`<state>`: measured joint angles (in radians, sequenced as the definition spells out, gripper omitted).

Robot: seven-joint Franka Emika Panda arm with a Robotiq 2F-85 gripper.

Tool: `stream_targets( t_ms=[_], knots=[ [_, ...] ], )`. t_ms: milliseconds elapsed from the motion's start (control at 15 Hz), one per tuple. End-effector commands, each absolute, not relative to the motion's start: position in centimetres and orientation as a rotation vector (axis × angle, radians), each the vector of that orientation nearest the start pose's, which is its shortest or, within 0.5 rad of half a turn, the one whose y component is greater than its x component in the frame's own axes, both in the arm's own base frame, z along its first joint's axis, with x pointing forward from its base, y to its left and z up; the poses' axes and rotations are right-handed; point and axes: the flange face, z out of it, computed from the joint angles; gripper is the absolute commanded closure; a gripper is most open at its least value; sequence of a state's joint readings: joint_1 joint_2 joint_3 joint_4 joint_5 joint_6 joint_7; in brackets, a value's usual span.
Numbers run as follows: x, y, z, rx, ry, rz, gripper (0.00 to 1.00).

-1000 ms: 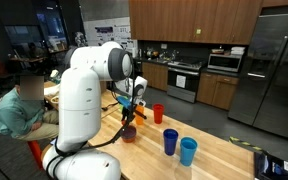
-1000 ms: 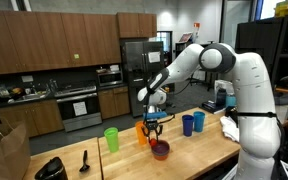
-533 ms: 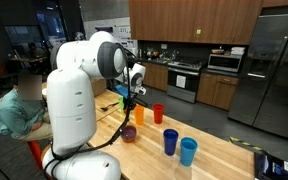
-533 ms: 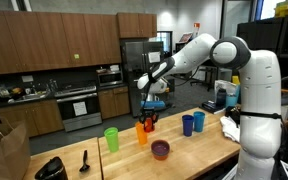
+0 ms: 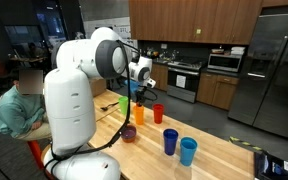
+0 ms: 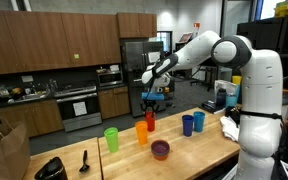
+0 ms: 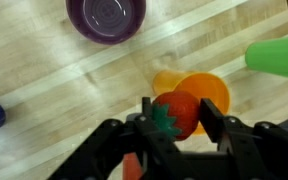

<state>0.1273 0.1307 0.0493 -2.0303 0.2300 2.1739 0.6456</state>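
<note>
Over the wooden table (image 5: 219, 155) we note the gripper (image 5: 135, 96) hanging above a cluster of cups, well off the surface in both exterior views.

- Wrist view: the gripper (image 7: 181, 125) has its two fingers (image 7: 148, 118) clamped on a red toy fruit (image 7: 176, 108) with a green leafy cap, one finger on each side.
- Fruit sits between the pads, directly over the orange cup (image 7: 212, 90). It covers the cup's left rim in that view and is clear of the cup itself.
- In an exterior view, the orange cup (image 5: 138, 116) stands just below the gripper, with the red cup (image 5: 158, 113) just beside it on the right.
- Green cup (image 5: 124, 103) is to the left and farther back. Purple bowl (image 5: 129, 133) is nearer, on the table edge side.
- Dark blue cup (image 5: 170, 141) and light blue cup (image 5: 188, 151) stand together, to the right and apart from the rest.
- Wrist view also shows the purple bowl (image 7: 106, 18) at the top and the green cup (image 7: 279, 57) at the right edge.
- Person (image 5: 19, 105) is seated at the far left end of the table.
</note>
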Motion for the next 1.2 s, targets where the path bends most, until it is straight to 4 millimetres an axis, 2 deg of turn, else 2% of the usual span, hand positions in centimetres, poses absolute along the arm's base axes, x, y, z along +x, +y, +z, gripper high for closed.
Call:
stream_targets(
  t_ms=[0, 333, 533, 733, 1133],
  knots=[
    [59.1, 8.7, 38.3, -2.808, 1.017, -0.035, 0.75],
    [61.6, 6.3, 37.0, -2.799, 1.206, -0.19, 0.75],
    [62.8, 5.9, 35.9, -2.8, 1.275, -0.225, 0.75],
    [63.6, 5.8, 35.0, -2.807, 1.33, -0.256, 0.75],
    [64.8, 7.1, 33.9, -2.829, 1.357, -0.296, 0.75]
  ],
)
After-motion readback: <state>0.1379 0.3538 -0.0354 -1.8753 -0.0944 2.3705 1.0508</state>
